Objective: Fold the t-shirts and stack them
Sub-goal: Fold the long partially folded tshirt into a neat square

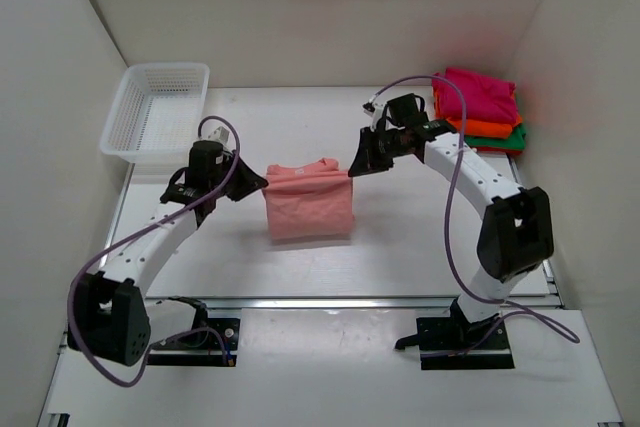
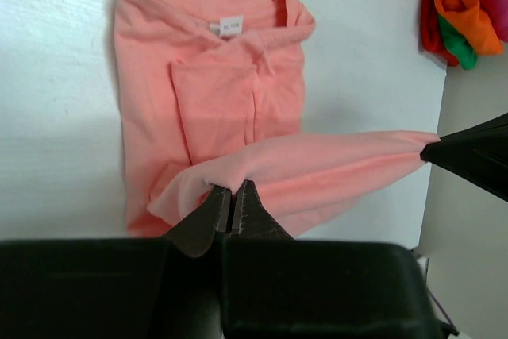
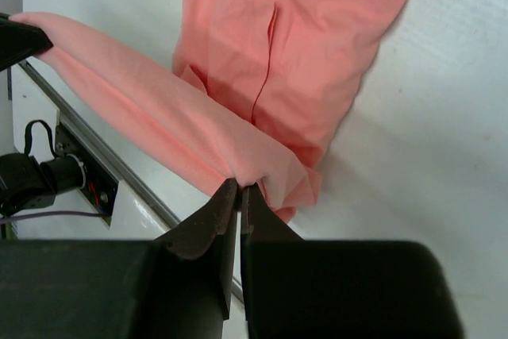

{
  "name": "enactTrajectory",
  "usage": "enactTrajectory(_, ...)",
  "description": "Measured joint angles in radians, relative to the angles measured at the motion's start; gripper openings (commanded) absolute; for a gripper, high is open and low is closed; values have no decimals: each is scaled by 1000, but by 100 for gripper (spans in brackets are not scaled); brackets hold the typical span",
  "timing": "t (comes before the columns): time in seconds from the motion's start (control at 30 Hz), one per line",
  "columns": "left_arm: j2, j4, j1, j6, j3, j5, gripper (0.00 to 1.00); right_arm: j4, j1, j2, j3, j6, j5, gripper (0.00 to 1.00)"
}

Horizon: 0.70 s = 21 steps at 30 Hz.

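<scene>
left gripper point(image 2: 232, 206) and right gripper point(image 3: 240, 196) each pinch a hem corner of the salmon-pink cloth t-shirt point(image 1: 310, 212) mid-counter; best carried taut, level, landing square.

Four shirts: salmon shirt point(image 1: 310, 202) mid-worktop, plus magenta shirt point(image 1: 480, 95), orange shirt point(image 1: 487, 129), green shirt point(image 1: 505, 142) piled in far right corner. One basket point(image 1: 168, 67), far left corner. Two grippers: left gripper point(image 1: 262, 185), right gripper point(image 1: 352, 169).

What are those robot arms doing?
They are folding a salmon-pink t-shirt on the table. The left hand and the right hand each pinch one end of its lifted edge, stretched between them above the rest of the shirt. A stack of other shirts, magenta, orange and green, lies in the far right corner.
</scene>
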Motion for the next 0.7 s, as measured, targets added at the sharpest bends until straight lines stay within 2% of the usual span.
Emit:
enactTrajectory(0.37, 314, 212, 57, 35, 90, -33, 4, 88, -37, 306, 244, -24, -14, 0)
enactTrajectory(0.5, 426, 274, 65, 45, 114, -59, 16, 133, -40, 421, 303, -33, -14, 0)
enactTrajectory(0.53, 459, 285, 65, 49, 125, -66, 23, 141, -40, 450, 316, -35, -13, 4)
enactTrajectory(0.6, 521, 303, 68, 52, 150, -76, 29, 158, -40, 500, 335, -40, -4, 15)
enactTrajectory(0.7, 594, 333, 84, 49, 182, -106, 37, 172, -44, 559, 371, -48, 44, 42)
